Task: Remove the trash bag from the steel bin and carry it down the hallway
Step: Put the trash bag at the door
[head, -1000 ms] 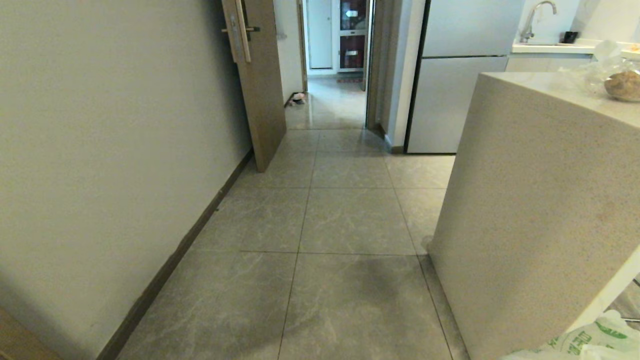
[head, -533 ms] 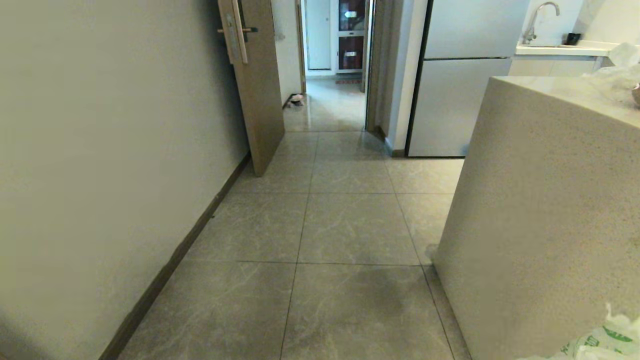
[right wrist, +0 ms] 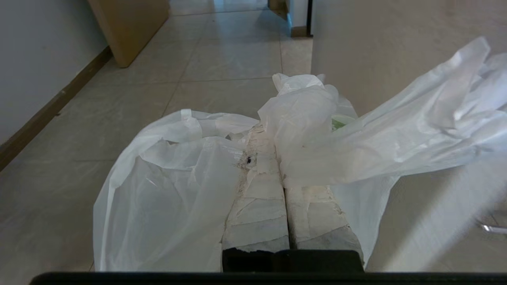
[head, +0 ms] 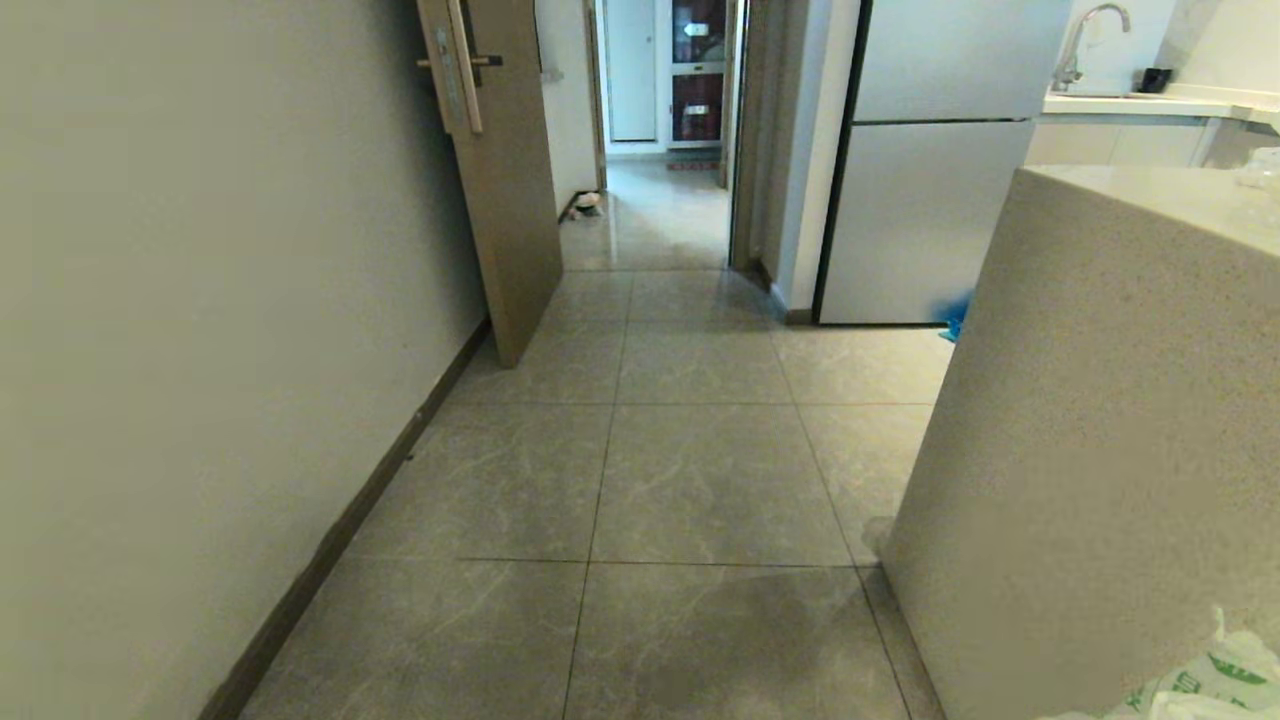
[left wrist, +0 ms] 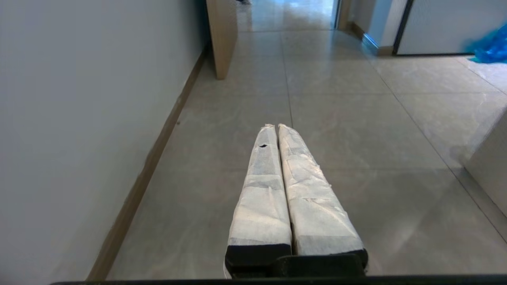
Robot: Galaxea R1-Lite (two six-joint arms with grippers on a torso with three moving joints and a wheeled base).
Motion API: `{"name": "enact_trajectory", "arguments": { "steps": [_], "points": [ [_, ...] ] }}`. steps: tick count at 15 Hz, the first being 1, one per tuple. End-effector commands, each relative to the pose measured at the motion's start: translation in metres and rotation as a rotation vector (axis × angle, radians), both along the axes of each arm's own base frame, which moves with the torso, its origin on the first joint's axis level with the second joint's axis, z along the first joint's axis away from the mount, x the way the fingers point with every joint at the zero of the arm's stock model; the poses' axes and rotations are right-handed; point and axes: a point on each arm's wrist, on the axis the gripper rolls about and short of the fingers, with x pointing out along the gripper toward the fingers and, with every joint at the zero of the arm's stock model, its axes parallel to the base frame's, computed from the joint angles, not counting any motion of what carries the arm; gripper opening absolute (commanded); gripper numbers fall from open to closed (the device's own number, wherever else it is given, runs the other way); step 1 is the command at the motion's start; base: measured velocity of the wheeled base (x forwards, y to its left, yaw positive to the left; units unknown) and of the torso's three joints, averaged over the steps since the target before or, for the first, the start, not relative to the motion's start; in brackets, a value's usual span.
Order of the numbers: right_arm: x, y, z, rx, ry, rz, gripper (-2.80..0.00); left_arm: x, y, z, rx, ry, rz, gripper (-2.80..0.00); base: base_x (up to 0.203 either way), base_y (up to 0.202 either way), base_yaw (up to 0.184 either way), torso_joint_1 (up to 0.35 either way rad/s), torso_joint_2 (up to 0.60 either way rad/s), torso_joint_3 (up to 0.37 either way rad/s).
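The right gripper (right wrist: 269, 130) is closed on the trash bag (right wrist: 178, 186), and its fingertips are hidden under the bunched plastic. The thin white film spreads on both sides of the fingers (right wrist: 257, 206). In the head view only a corner of the bag shows, cut off at the lower right beside the stone counter (head: 1100, 420); its green print is not readable. The left gripper (left wrist: 276, 127) is closed and holds nothing, above the hallway (head: 700, 470) tiles. A blue thing (left wrist: 491, 45) near the refrigerator (head: 920, 200) is hard to identify.
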Motion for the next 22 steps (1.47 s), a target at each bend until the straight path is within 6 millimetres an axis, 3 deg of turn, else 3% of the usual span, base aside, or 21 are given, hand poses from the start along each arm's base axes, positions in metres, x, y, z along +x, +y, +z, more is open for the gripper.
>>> {"name": "enact_trajectory", "arguments": {
  "steps": [1, 22],
  "points": [
    [0.0001, 0.0000, 0.0000, 0.000, 0.002, 0.000, -2.80, 0.0000, 0.0000, 0.0000, -0.001, -0.001, 0.000, -2.80, 0.174, 0.000, -0.003, 0.002, 0.00, 0.002],
    [0.0001, 0.0000, 0.0000, 0.000, 0.002, 0.000, -2.80, 0.0000, 0.0000, 0.0000, -0.006, -0.001, 0.000, -2.80, 0.182, 0.000, -0.002, 0.002, 0.00, 0.003]
  ]
}}
